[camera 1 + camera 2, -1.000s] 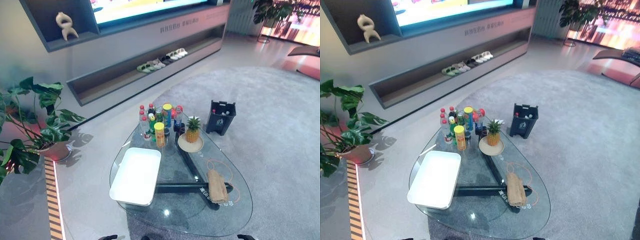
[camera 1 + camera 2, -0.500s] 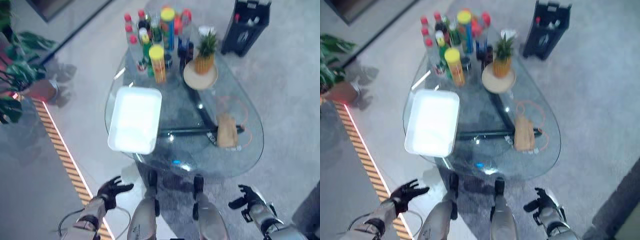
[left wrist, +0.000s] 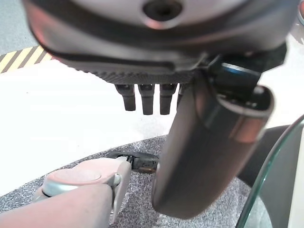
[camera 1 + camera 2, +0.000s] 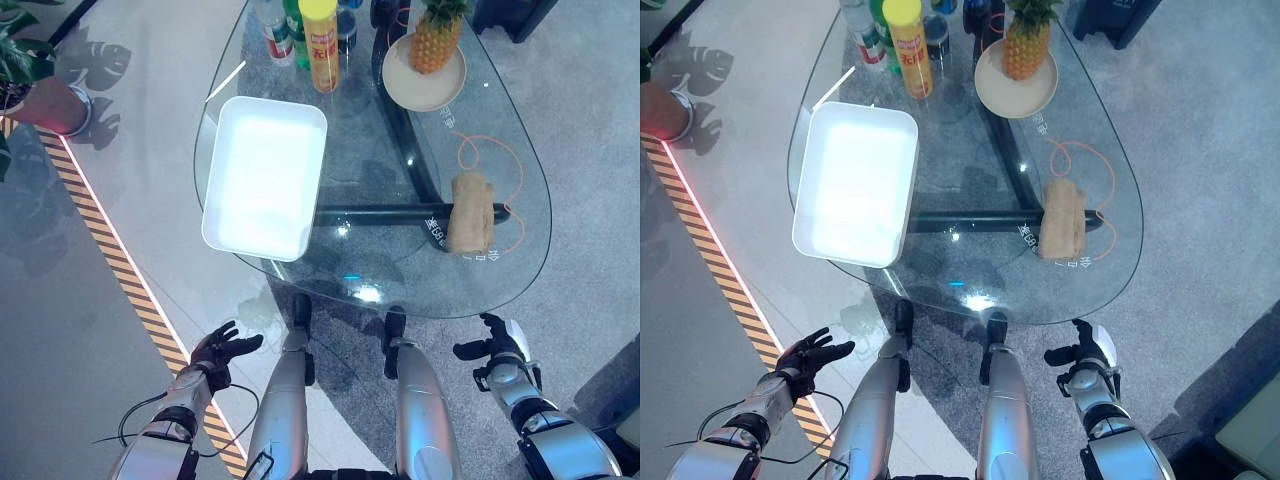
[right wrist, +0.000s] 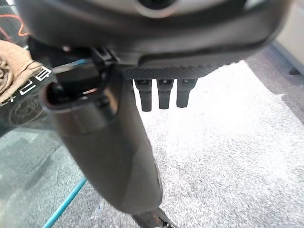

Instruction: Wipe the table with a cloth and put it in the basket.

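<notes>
Tan cloth [image 4: 470,212] lying on glass table [image 4: 380,270], long axis running away, ahead of nearer right hand [image 4: 497,350]; left hand [image 4: 222,349] farther; both loosely open, empty.

Down at the lower left of the head view, the left hand [image 4: 222,349] is showing black all over, sitting on a silver-grey arm [image 4: 160,445]. The right hand [image 4: 497,345], lower right, is wearing the same black with a white patch along its side. Close up, each wrist is showing blocky black fingers [image 3: 145,97], a smooth dark-grey thumb [image 3: 204,152] and a round recessed screw hole [image 3: 163,8].
</notes>
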Tool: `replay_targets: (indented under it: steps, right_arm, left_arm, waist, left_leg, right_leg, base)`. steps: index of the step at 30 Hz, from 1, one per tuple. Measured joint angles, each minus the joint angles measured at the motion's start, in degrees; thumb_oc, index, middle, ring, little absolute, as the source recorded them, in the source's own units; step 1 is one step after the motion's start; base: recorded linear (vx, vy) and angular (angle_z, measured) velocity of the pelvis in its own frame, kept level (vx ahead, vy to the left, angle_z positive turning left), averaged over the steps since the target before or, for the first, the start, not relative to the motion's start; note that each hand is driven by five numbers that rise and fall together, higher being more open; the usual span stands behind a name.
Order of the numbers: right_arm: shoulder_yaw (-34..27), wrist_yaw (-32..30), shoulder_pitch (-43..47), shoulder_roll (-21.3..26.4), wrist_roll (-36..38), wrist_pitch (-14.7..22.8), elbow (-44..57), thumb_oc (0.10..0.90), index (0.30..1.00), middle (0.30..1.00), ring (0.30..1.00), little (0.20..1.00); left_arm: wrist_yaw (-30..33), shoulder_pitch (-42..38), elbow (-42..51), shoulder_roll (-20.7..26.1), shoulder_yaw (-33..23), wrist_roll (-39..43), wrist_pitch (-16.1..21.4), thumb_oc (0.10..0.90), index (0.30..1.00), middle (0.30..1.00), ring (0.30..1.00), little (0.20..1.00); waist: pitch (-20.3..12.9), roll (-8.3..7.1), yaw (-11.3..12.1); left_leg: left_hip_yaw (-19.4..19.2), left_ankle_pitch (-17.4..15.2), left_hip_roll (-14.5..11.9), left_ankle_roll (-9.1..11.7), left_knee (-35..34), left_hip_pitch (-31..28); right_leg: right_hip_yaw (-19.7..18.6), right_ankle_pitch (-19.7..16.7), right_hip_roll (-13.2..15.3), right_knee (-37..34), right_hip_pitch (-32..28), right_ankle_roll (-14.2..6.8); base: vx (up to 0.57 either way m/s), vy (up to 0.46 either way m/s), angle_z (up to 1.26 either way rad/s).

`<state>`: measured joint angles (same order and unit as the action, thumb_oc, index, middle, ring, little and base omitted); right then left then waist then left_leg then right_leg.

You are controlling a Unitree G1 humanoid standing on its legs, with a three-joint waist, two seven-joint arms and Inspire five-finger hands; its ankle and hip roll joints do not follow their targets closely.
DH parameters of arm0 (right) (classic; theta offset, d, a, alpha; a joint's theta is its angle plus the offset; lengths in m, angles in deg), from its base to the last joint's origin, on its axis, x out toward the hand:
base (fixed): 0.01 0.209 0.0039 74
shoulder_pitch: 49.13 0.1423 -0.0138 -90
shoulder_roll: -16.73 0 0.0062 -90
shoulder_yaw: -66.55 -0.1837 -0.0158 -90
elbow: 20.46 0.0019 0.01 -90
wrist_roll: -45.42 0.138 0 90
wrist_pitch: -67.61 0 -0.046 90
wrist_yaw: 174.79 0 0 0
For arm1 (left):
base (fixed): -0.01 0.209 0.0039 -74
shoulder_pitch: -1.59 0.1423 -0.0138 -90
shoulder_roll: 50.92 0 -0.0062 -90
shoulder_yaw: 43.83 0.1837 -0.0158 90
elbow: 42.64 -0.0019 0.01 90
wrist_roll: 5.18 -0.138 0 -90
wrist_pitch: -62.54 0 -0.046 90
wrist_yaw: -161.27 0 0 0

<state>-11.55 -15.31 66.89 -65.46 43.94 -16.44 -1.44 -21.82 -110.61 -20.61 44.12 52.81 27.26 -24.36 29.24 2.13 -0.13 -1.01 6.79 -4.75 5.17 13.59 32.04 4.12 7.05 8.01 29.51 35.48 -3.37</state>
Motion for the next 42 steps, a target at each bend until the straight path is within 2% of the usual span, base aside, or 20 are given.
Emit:
replay_targets:
  steps: [11, 26, 33, 38, 42]
  right_arm:
    - [0.5, -2.24, 1.37, 0.04, 0.49, 0.76, 0.85, 0.8, 0.9, 0.9, 0.9, 0.9]
    - [0.47, -3.34, 2.38, 0.12, 1.81, 1.21, 1.04, 0.8, 0.9, 0.9, 0.9, 0.9]
    - [-2.7, -5.74, 3.27, 0.85, 9.44, 3.82, 0.34, 0.8, 0.9, 0.9, 0.9, 0.9]
    - [-4.71, -7.27, 4.4, 3.24, 13.76, 6.34, 0.18, 0.8, 0.9, 0.9, 0.9, 0.9]
    - [-6.65, -10.97, 4.95, 5.66, 15.67, 8.11, 4.53, 0.8, 0.9, 0.9, 0.9, 0.9]
  left_arm:
    - [1.44, -0.33, 2.6, -0.01, -0.02, 2.81, 1.57, 0.8, 0.9, 0.9, 0.9, 0.9]
    - [1.55, -0.31, 2.74, -0.01, 0.0, 2.95, 3.04, 0.8, 0.9, 0.9, 0.9, 0.9]
    - [1.55, -0.37, 2.57, -0.18, 1.92, 2.96, 3.47, 0.8, 0.9, 0.9, 0.9, 0.9]
    - [1.32, -0.37, 1.76, -0.04, 1.93, 3.09, 3.99, 0.8, 0.9, 0.9, 0.9, 0.9]
    - [1.28, -0.36, 1.88, 0.1, 1.96, 3.9, 4.0, 0.8, 0.9, 0.9, 0.9, 0.9]
  waist:
    - [0.54, 0.39, -0.01]
    - [1.04, 0.56, 0.2]
    - [1.04, 0.56, 0.25]
    - [1.07, 0.61, 0.4]
    - [1.09, 0.66, 0.39]
  left_leg:
    - [0.39, -0.35, -0.8, 0.39, 2.99, 4.09]
    - [0.7, -0.52, -0.66, 0.62, 3.65, 5.21]
    - [0.89, -0.52, -0.57, 0.62, 3.58, 5.19]
    - [0.9, -0.51, -0.55, 0.61, 3.48, 5.09]
    - [1.02, -0.5, -0.54, 0.6, 3.4, 5.04]
  right_leg:
    - [0.05, 0.87, -0.44, 4.43, 4.85, 1.35]
    - [0.29, 1.4, -0.29, 5.29, 5.81, 1.43]
    - [0.38, 1.42, -0.33, 5.22, 5.65, 1.4]
    - [0.57, 1.43, -0.22, 5.14, 5.57, 1.39]
    - [1.1, 1.42, -0.15, 4.98, 5.38, 1.39]
  base:
    - [-0.01, -0.003, -0.01]
    - [0.0, 0.001, 0.01]
    - [0.0, 0.0, 0.0]
    - [0.0, 0.0, 0.0]
    - [0.0, 0.001, 0.01]
